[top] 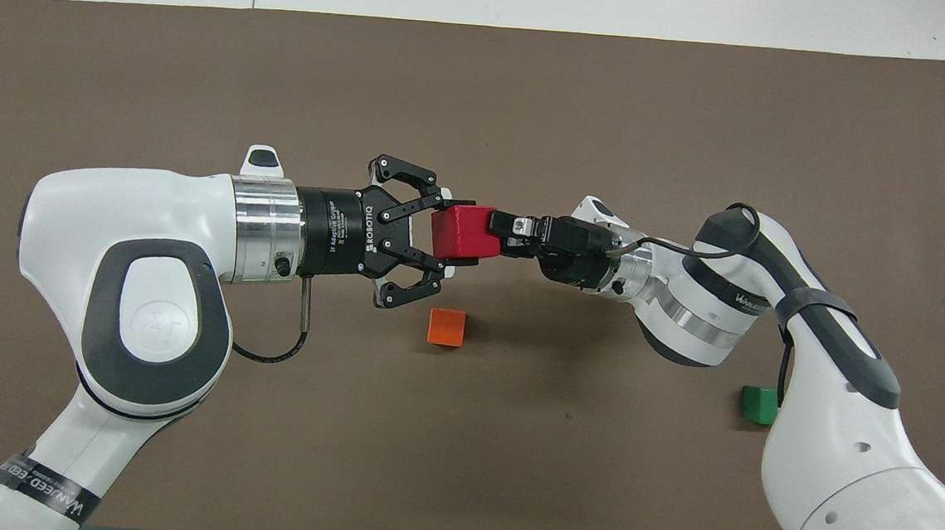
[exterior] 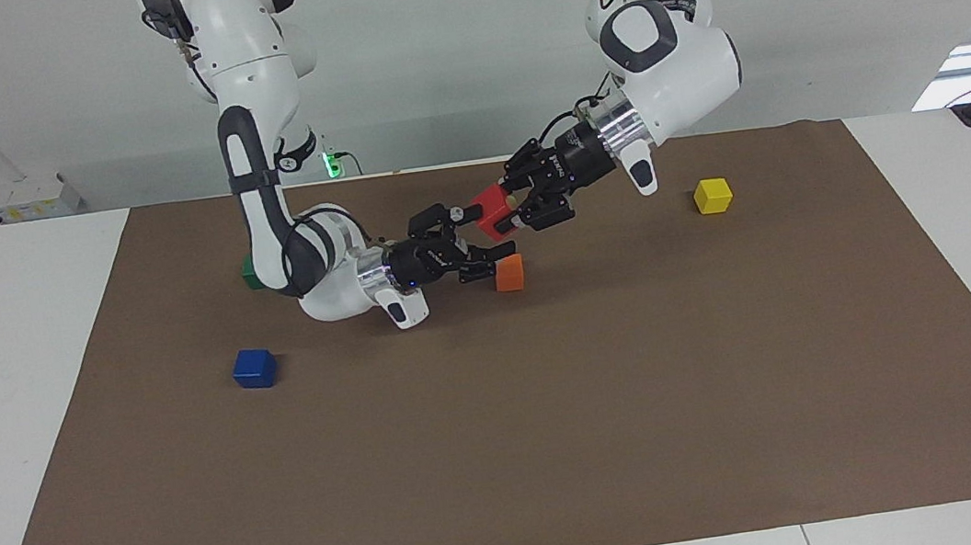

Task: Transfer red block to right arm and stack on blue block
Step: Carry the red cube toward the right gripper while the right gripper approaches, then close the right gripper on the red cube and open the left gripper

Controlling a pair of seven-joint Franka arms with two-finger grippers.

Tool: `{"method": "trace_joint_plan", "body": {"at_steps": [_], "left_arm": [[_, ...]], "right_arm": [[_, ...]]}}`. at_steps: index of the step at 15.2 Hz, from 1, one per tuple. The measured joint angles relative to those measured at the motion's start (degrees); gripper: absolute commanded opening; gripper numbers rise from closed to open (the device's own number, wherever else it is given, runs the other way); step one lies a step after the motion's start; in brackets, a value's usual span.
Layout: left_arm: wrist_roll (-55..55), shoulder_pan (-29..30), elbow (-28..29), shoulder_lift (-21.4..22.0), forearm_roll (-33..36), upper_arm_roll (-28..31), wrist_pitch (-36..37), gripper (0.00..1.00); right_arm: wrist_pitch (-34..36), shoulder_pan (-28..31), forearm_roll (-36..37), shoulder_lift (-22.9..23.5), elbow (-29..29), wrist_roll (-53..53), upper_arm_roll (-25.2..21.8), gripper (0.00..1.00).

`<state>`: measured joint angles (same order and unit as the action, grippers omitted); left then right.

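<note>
A matte brown mat [exterior: 563,448] is spread over the white surface [exterior: 18,385]. Above the orange cube [exterior: 509,273], the smooth-faced red block [exterior: 492,211] is pinched between the fingers of the left gripper [exterior: 519,204]. The right gripper [exterior: 474,241] is met at the block's other end; its fingers are spread in the facing view, while in the overhead view they appear laid against the block, so contact cannot be told. The blue block [exterior: 255,368] is seen only in the facing view, toward the right arm's end from the orange cube. A green cube [top: 760,405] is half hidden by the right arm [exterior: 263,198]; a yellow cube [exterior: 712,195] lies toward the left arm's end.
</note>
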<state>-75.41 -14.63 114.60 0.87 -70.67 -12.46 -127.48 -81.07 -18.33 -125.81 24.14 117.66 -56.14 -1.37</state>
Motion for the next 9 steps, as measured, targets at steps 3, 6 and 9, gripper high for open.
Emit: {"method": "trace_joint_plan", "body": {"at_steps": [3, 6, 9], "left_arm": [[1.08, 0.11, 0.71, -0.20, -0.33, 0.26, 0.26, 0.00], [3.61, 0.17, 1.16, -0.84, -2.41, 0.46, 0.36, 0.00], [4.76, 0.18, 1.15, -1.50, -3.50, 0.50, 0.36, 0.00]], "right_arm": [[-0.07, 0.02, -0.05, -0.01, -0.01, -0.34, -0.15, 0.22], [-0.35, 0.07, -0.14, 0.09, 0.07, -0.34, -0.30, 0.00], [-0.80, 0.07, -0.14, 0.23, 0.14, -0.56, -0.42, 0.00]]}}
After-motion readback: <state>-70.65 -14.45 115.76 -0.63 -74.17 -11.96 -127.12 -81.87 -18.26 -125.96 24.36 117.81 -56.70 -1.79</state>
